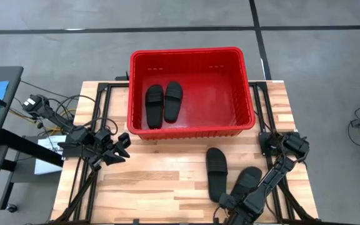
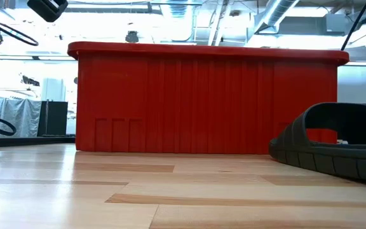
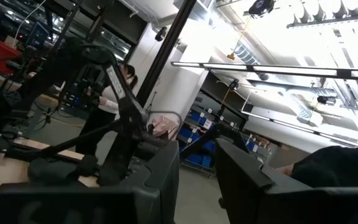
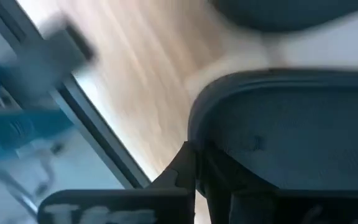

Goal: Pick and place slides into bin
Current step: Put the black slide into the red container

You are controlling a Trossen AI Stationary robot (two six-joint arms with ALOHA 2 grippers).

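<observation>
The red bin (image 1: 191,94) stands at the table's far middle, with two black slides (image 1: 154,106) (image 1: 173,100) lying side by side on its floor. Two more black slides lie on the table near its right front, one (image 1: 216,172) straight and one (image 1: 247,182) slanted. My right gripper (image 1: 227,202) is low at the near end of the slanted slide, which takes up the right part of its wrist view. My left gripper (image 1: 121,147) is open and empty above the table's left side, pointing right. In the low view one slide (image 2: 335,146) rests sole-down before the bin (image 2: 202,102).
Black frame rails (image 1: 99,119) run along the table's left and right sides. Cables (image 1: 42,109) hang off the left edge. Bare wood (image 1: 161,181) lies between my left gripper and the slides. People show in the room behind in the left wrist view (image 3: 114,93).
</observation>
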